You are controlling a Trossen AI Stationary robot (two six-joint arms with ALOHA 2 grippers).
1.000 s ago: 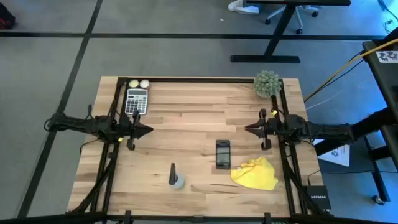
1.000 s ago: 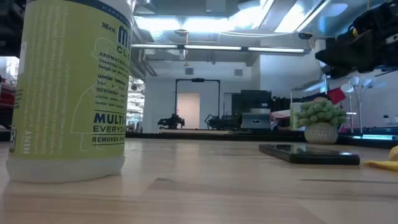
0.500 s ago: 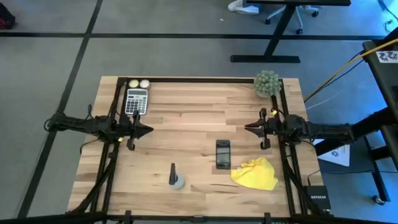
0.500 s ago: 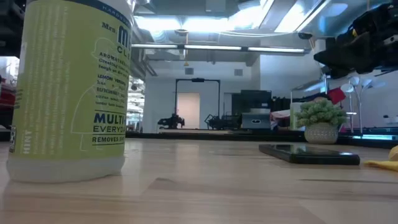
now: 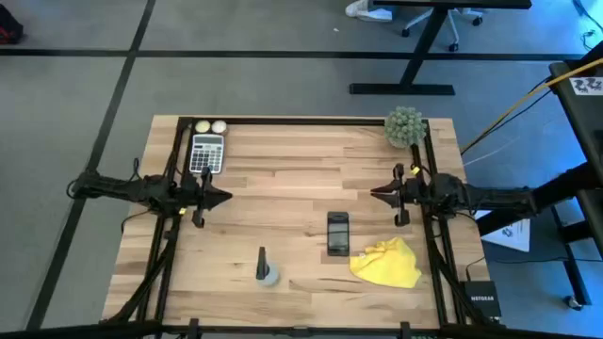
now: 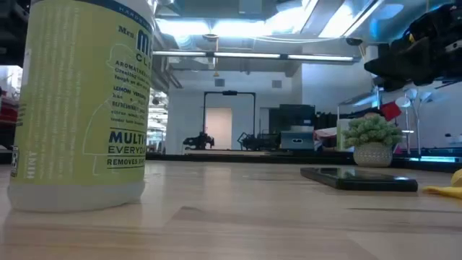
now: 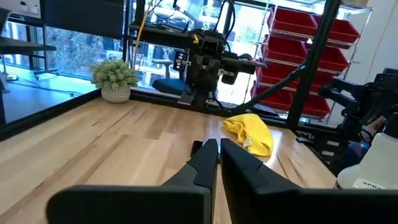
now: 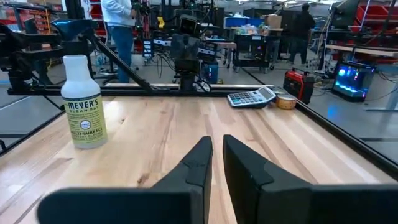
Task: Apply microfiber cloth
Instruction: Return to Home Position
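Observation:
The yellow microfiber cloth [image 5: 387, 263] lies crumpled on the table near its near right corner, right of the black smartphone [image 5: 337, 233], which lies flat. In the left wrist view the cloth [image 7: 250, 132] is a heap. In the low view only a sliver of the cloth [image 6: 449, 186] shows, beside the phone [image 6: 359, 178]. My left gripper [image 5: 224, 197] hovers shut at the table's left side, pointing right. My right gripper [image 5: 374, 193] hovers shut at the right side, pointing left, on the far side of the cloth. Neither gripper has anything between its fingers.
A spray bottle [image 5: 265, 267] stands near the front edge, left of the phone. A calculator [image 5: 207, 153] and two small round things [image 5: 210, 126] lie at the far left. A potted plant [image 5: 404, 126] stands at the far right corner. Black rails run along both sides of the table.

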